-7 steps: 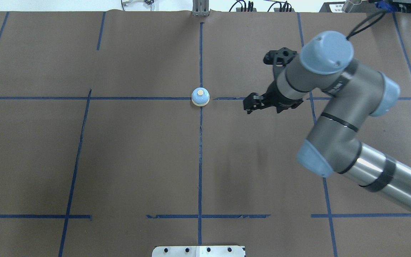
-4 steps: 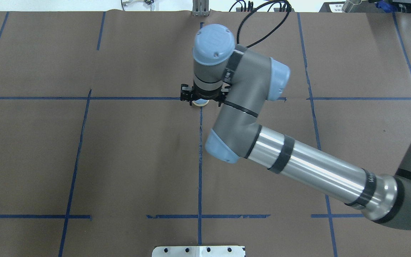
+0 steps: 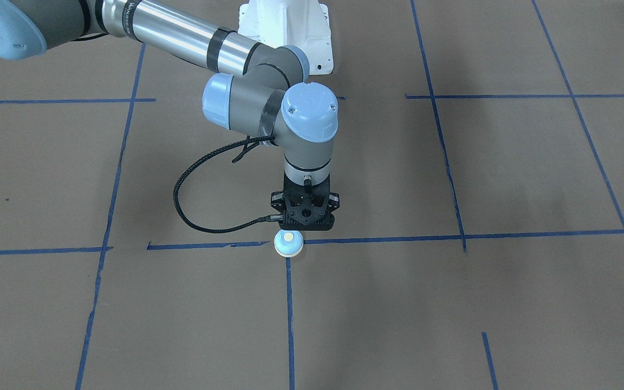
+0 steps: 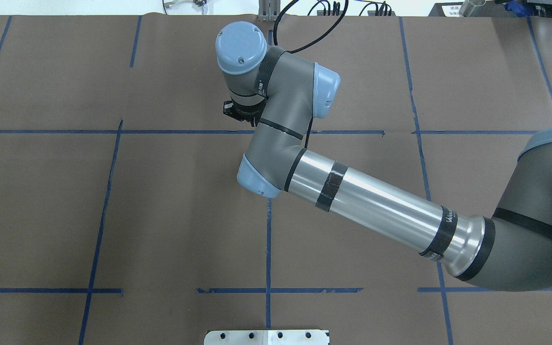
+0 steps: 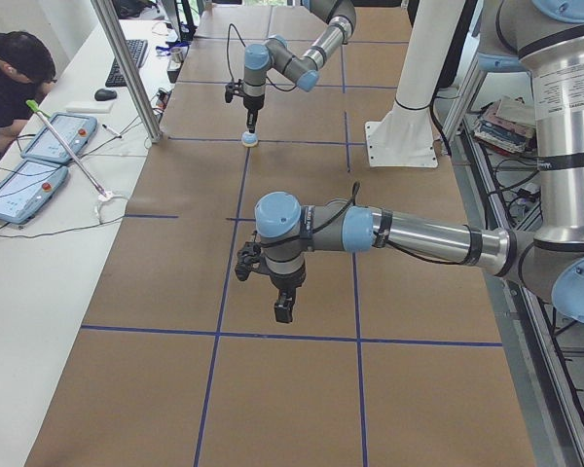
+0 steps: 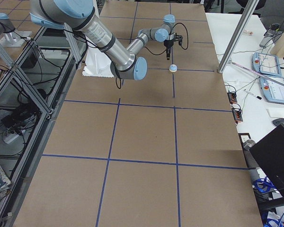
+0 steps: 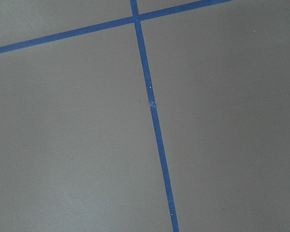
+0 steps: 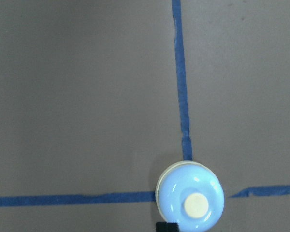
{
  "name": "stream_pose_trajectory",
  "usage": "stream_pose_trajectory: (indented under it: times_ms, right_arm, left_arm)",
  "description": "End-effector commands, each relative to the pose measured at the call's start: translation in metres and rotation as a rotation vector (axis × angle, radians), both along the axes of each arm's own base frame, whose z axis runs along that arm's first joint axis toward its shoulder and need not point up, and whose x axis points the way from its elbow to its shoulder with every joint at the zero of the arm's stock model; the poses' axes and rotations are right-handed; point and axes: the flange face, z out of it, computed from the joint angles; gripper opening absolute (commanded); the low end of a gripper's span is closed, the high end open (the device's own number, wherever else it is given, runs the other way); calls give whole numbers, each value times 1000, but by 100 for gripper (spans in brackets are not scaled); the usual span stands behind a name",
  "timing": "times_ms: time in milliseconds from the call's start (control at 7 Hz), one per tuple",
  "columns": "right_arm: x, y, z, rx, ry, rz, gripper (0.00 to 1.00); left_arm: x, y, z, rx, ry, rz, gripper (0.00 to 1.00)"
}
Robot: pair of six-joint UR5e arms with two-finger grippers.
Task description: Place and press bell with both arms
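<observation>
**Centre, then press**

The right end effector (image 8: pixel 166 227), seemingly clenched and empty, hangs over the bell's (image 8: pixel 190 201) 7 o'clock rim in the wrist view. It should shift onto the button (image 8: pixel 195 204), then drop straight. The bell sits on the surface (image 8: pixel 63 96) where the tape (image 8: pixel 181 96) lines cross. I cannot tell the left end effector's state.

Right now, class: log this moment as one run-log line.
small light-blue dome bell with cream button: on blue tape crossing | right gripper: above it, apart | left gripper: far off, over brown table
</observation>
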Motion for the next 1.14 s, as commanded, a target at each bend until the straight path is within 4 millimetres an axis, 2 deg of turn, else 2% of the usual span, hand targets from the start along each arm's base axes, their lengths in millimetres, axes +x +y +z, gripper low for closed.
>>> stream_pose_trajectory:
  times_ms: [0,286,1000]
  right_arm:
    - [7,-26,24,24,50,-27,0]
    - [6,-25,24,22,49,-30,0]
    - [-12,-10,39,6,69,-52,0]
  left_arm:
    - [2,0,-1,-5,29,-1,100]
    - [2,0,-1,-5,29,-2,100]
    - [2,0,-1,-5,29,-1,100]
